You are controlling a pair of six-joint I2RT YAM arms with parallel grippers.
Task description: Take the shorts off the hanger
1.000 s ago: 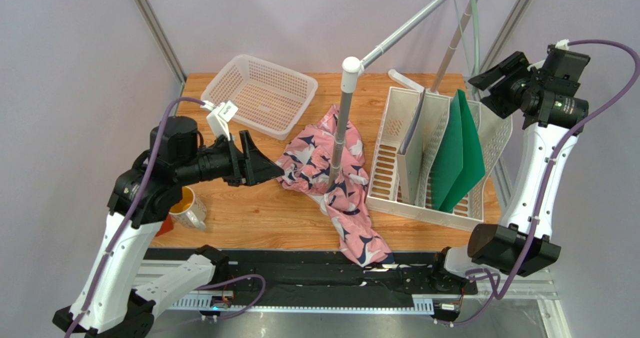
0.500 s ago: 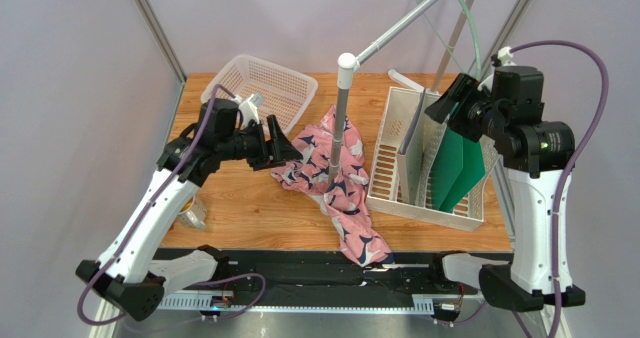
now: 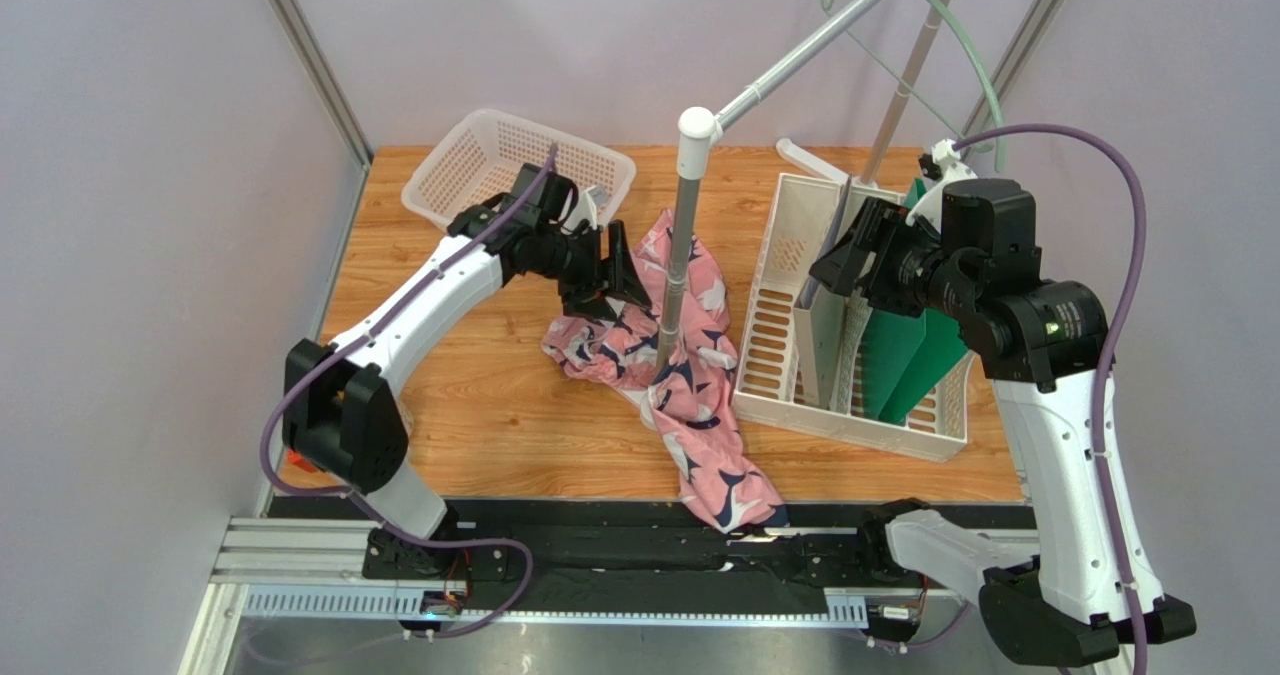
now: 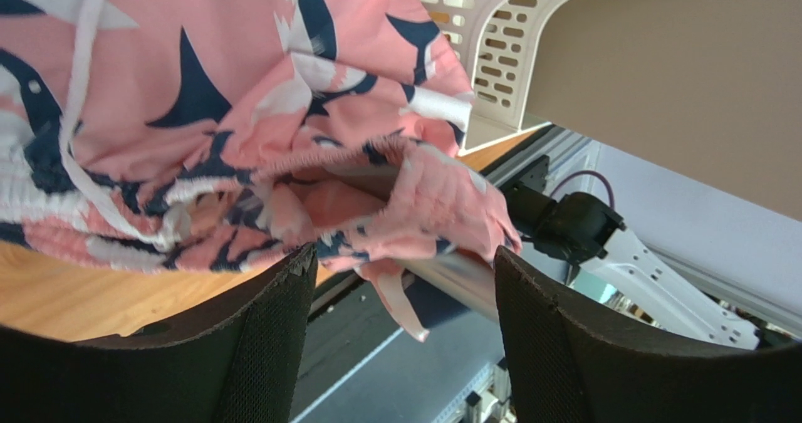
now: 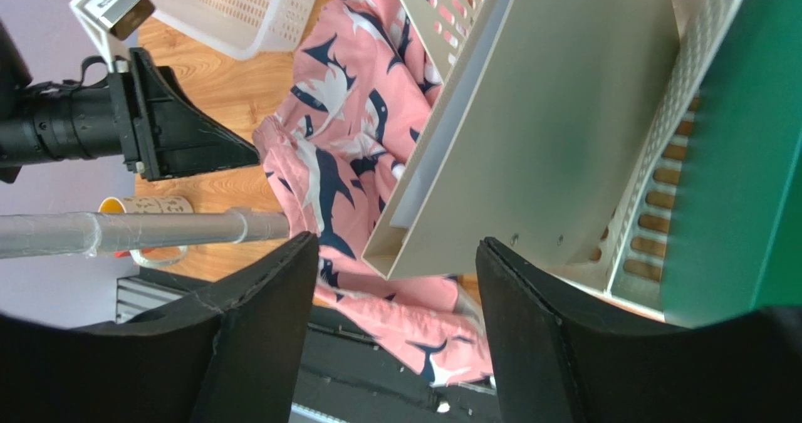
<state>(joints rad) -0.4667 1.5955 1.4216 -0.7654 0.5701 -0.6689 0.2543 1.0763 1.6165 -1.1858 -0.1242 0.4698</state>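
The pink shorts (image 3: 669, 353) with navy-and-white shapes lie crumpled on the table around the foot of the grey rack pole (image 3: 679, 240), one leg trailing over the near edge. The pale mint-green hanger (image 3: 977, 68) hangs bare from the rail at the top right, apart from them. My left gripper (image 3: 624, 267) is open at the shorts' upper left edge; in the left wrist view the shorts (image 4: 282, 113) fill the space just beyond my left gripper (image 4: 405, 291), nothing between the fingers. My right gripper (image 3: 842, 263) is open above the white file rack, holding nothing.
A white basket (image 3: 519, 165) stands at the back left. The white file rack (image 3: 796, 330) with green folders (image 3: 917, 330) stands right of the pole. In the right wrist view a mug (image 5: 155, 204) sits near the table's left front.
My left arm has swung from the table's left side toward the back and right, up to the shorts. The right arm has moved left over the file rack. The hanger has shifted on the rail.
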